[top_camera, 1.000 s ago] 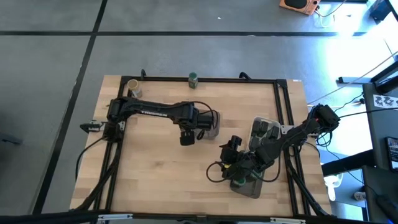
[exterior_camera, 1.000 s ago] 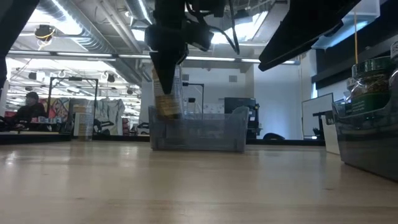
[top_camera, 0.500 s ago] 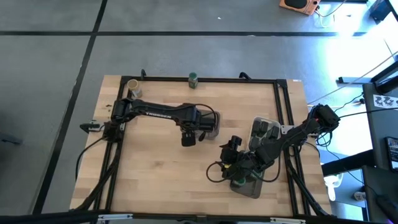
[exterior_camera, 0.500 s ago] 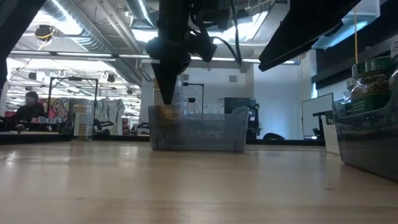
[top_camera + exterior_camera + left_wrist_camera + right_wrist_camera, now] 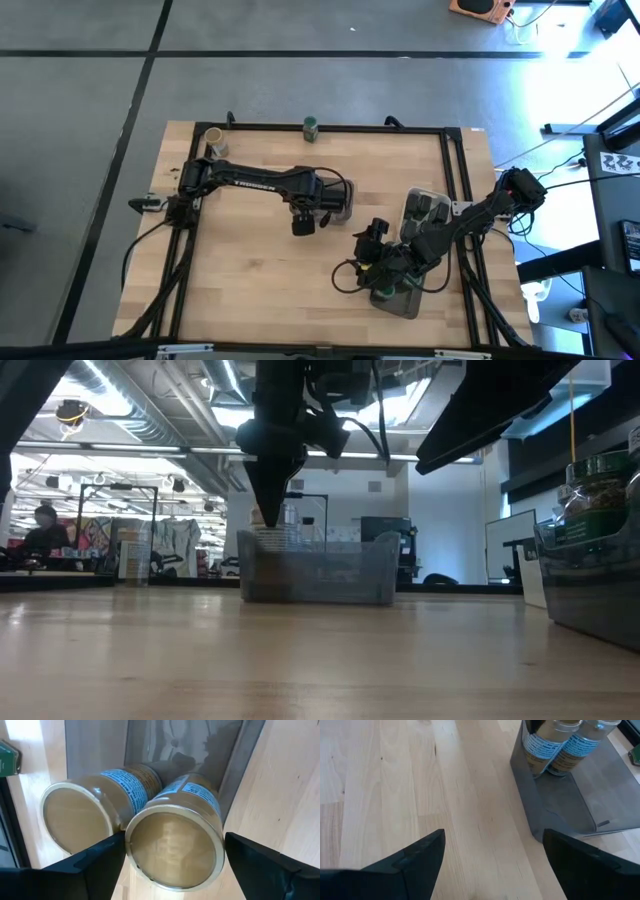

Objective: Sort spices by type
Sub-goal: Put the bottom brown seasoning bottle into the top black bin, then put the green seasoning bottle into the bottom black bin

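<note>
- Since one second earlier: left gripper (image 5: 303,226) shifted slightly toward the centre of the high view, jaws spread wider; tan-lidded jar seen in the jaws above the tray in the low view then, now down inside the grey tray (image 5: 315,573).
- Left gripper, left wrist view: fingers (image 5: 95,862) parted wide on either side of a tan-lidded jar (image 5: 175,847), clear of it — released, not grasping.
- Second tan-lidded jar (image 5: 82,817) touching the first, both standing in the same grey tray, near one end wall.
- Same pair in the right wrist view, upper right of the frame: jars (image 5: 559,742) side by side, blue-and-white labels showing, at the end of the tray.
- Right gripper (image 5: 372,262), lower centre-right of the high view, beside a dark tray (image 5: 400,296); fingers (image 5: 415,857) spread apart over bare wood, holding nothing.
- Green-lidded jar (image 5: 311,127) at the upper edge of the table (image 5: 250,270), centre of the frame, well apart from both grippers.
- Tan-lidded jar (image 5: 214,137) at the table's upper left corner.
- Light tray with dark tins (image 5: 425,207) centre-right in the high view — just above the right gripper.
- Green-lidded jar (image 5: 598,482) in a dark tray at the right edge of the low view.
</note>
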Robot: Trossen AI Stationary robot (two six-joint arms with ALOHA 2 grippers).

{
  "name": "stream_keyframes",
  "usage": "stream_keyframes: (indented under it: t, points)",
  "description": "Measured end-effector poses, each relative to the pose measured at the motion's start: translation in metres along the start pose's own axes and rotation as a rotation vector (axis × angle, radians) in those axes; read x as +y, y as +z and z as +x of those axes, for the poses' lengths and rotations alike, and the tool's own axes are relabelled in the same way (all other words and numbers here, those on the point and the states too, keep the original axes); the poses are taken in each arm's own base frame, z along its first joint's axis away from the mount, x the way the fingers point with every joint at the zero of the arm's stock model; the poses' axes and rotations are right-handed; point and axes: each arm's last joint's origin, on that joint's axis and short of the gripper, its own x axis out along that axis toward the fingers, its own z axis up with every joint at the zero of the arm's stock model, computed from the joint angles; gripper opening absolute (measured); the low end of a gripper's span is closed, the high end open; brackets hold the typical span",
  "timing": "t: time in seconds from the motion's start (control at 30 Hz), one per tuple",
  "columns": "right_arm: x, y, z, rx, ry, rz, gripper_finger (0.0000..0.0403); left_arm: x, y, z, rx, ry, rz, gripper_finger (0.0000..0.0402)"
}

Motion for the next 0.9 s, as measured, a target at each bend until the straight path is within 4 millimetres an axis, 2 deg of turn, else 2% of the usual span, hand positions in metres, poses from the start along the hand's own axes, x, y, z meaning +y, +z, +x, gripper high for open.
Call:
stream_keyframes:
  t: [0.13, 0.2, 0.37, 0.6, 0.77, 0.9]
  points:
    - [0.000, 0.000, 0.000, 0.000, 0.000, 0.000, 0.0333, 0.000, -0.001, -0.002, 0.002, 0.000, 0.014, 0.0330]
    - [0.000, 0.000, 0.000, 0.000, 0.000, 0.000, 0.0333, 0.000, -0.006, -0.009, -0.002, -0.001, 0.019, 0.0330]
    - [0.000, 0.000, 0.000, 0.000, 0.000, 0.000, 0.0333, 0.000, -0.025, -0.049, -0.105, -0.017, 0.016, 0.0330]
    - [0.000, 0.000, 0.000, -0.001, -0.001, -0.003, 0.0333, 0.014, -0.068, -0.119, -0.355, 0.074, -0.042, 0.0331]
    - [-0.002, 0.002, 0.002, -0.007, -0.004, -0.007, 0.0333, 0.033, -0.088, -0.148, -0.507, 0.097, -0.097, 0.0331]
    - [-0.003, 0.009, 0.004, -0.044, 0.010, 0.010, 0.0333, 0.048, -0.095, -0.158, -0.561, 0.124, -0.101, 0.0331]
